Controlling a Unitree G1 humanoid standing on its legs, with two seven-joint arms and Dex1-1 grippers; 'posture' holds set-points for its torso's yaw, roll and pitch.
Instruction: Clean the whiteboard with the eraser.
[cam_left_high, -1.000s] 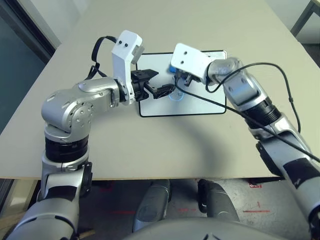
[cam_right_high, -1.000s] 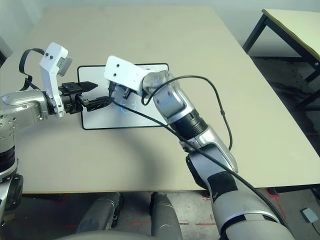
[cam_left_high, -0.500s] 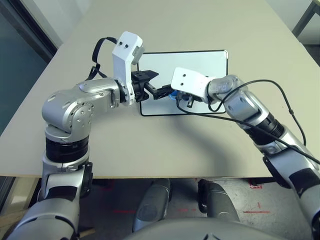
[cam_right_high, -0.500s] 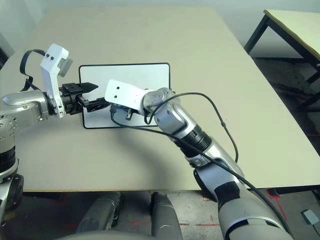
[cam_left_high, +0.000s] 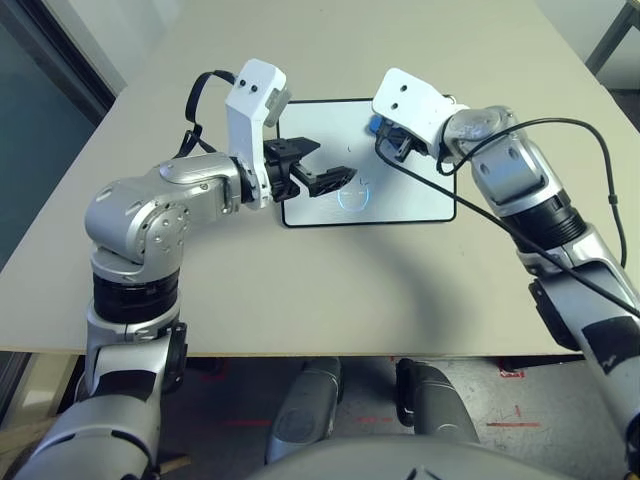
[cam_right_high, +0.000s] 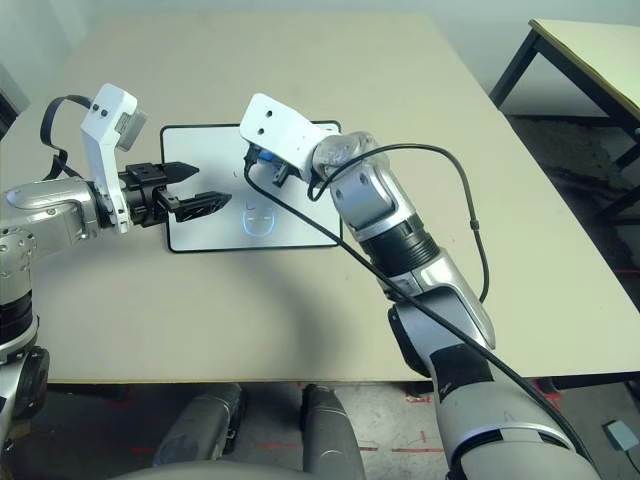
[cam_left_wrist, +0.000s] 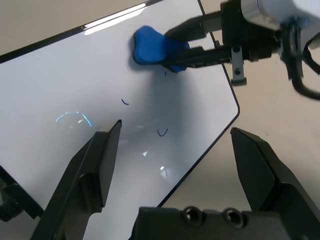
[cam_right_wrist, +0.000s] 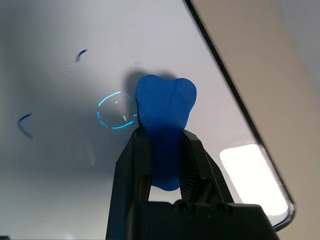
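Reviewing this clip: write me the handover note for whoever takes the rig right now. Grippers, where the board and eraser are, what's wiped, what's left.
Right gripper: shut on the eraser, held at the whiteboard's far part.
Left gripper: open, holding nothing, over the board's left edge.
Whiteboard: flat on the table, in front of both arms.
Done: most of the surface looks white.
Left: a few short blue strokes remain near the middle, nearer the robot than the eraser. Bring the eraser back over them. The light-blue ring looks like a lamp's reflection, not ink.
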